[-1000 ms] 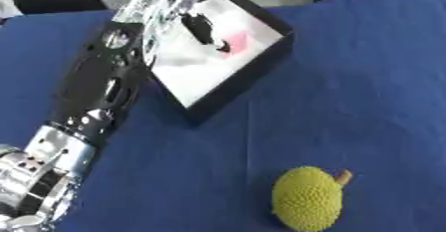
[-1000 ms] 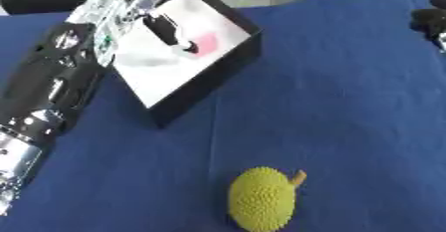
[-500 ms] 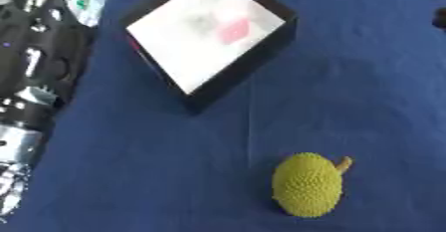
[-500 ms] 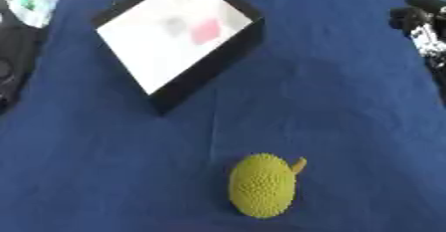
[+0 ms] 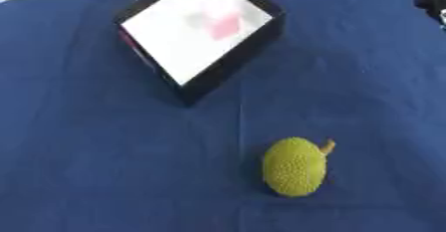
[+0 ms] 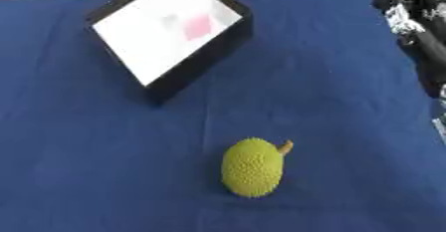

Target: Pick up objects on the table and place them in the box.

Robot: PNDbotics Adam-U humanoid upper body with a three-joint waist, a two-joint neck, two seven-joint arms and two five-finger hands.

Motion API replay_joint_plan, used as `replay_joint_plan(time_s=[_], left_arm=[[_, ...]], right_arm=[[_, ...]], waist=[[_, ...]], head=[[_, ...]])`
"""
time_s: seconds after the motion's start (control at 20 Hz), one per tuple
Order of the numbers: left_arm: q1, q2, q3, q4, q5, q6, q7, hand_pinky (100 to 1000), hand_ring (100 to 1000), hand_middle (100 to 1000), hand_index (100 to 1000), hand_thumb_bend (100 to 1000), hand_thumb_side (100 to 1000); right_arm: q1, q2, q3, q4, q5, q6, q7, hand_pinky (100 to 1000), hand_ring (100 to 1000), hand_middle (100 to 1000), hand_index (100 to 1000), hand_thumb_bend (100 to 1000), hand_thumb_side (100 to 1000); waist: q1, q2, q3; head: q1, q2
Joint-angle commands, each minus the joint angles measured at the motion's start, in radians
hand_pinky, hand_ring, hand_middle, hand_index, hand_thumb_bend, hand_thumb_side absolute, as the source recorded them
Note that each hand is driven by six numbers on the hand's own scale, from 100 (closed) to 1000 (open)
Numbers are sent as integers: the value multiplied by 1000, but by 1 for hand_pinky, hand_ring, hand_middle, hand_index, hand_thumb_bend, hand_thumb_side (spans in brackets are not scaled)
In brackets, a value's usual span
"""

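- The box (image 5: pixel 198 37) is my landmark: black walls, white floor, set cornerwise on the blue tablecloth (image 5: pixel 96 166) so that one corner points down toward the robot.
- Inside the box, on the white floor toward its far side, lies something pink (image 5: pixel 226 26) (a soft blur of colour, I cannot tell what it is). A fainter grey smudge sits just beside it, nearer the far corner.
- The one thing out on the cloth is a yellow-green, bumpy, round fruit (image 5: pixel 295 166) with a short brownish stem at its upper right. It lies well apart from the box, on the robot's side of it and off to the right, stem pointing roughly across the line to the box. Nothing touches it.
- The right hand (image 6: pixel 409 12) shows at the edge of the right eye view, to the right of the box and level with its far half (in the left eye view only a dark scrap shows at that edge). It is black with silvery parts and hangs over the cloth, well away from both box and fruit. It has hold of nothing that I can see; whether its fingers are straight or curled I cannot tell.
- The left hand shows in neither view.
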Motion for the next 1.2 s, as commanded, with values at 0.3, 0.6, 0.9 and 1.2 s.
replay_joint_plan(time_s=[0.3,0.6,0.9,1.2], left_arm=[[321,61,93,-272,276,111,249,764,809,829,925,107,574],[509,-86,111,-284,387,78,402,737,786,803,916,100,765],[626,-192,124,-284,482,22,519,728,769,779,894,143,805],[696,-219,138,-279,508,20,551,723,766,775,892,143,799]], right_arm=[[21,-53,-15,-90,42,-3,-17,994,883,803,890,100,507],[39,-103,6,-101,149,-41,20,982,893,823,893,100,436],[84,-178,35,-101,300,-87,75,964,897,830,892,100,274],[178,-286,63,-101,457,-147,113,944,897,830,889,100,198]], waist=[[-26,-44,7],[-37,-51,5],[-47,-49,3],[-59,-48,-7]], head=[[-7,-4],[-4,1],[5,5],[13,12]])
